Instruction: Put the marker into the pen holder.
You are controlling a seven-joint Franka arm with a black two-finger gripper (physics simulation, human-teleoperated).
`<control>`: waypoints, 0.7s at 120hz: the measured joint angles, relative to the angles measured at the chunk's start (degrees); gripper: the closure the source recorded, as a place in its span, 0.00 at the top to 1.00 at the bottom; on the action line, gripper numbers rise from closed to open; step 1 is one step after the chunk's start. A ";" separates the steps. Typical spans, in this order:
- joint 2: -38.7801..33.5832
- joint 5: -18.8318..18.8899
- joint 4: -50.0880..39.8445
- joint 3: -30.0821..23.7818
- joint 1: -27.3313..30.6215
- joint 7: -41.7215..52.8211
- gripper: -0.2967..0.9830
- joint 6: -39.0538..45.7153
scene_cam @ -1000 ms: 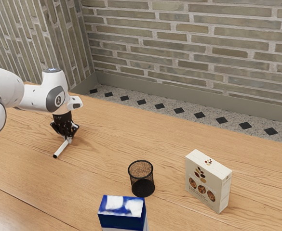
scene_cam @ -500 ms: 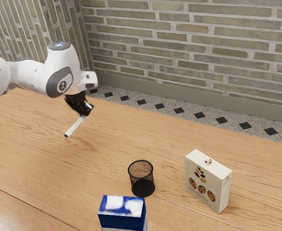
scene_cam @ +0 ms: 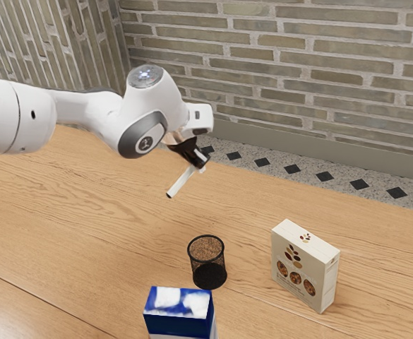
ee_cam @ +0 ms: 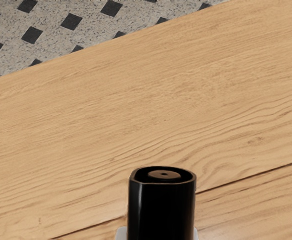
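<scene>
My gripper (scene_cam: 200,167) is up in the air, above the table's far part in the exterior view, shut on the white marker (scene_cam: 181,182). The marker hangs tilted, its white part pointing down toward the exterior view's left. In the wrist view the marker's black end (ee_cam: 160,210) looms large at the lower edge. The pen holder (scene_cam: 208,263), a black mesh cup, stands upright on the table, nearer the camera and lower than the marker, with a gap between them.
A cream box (scene_cam: 303,267) stands to the exterior view's right of the pen holder. A blue and white carton (scene_cam: 180,313) is close in front of the holder. The wooden table (scene_cam: 72,240) ends at a far edge, with tiled floor (ee_cam: 81,35) beyond.
My gripper has risen from near the tabletop and travelled toward the exterior view's right, carrying the marker. The holder, box and carton stand where they were.
</scene>
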 joint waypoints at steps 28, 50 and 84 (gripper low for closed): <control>0.34 0.43 -0.93 0.01 -4.53 -5.17 0.17 1.63; -1.98 1.94 -5.13 -0.03 -7.66 -10.87 0.19 2.15; -0.28 8.65 -7.95 2.61 -8.36 -17.82 0.20 9.94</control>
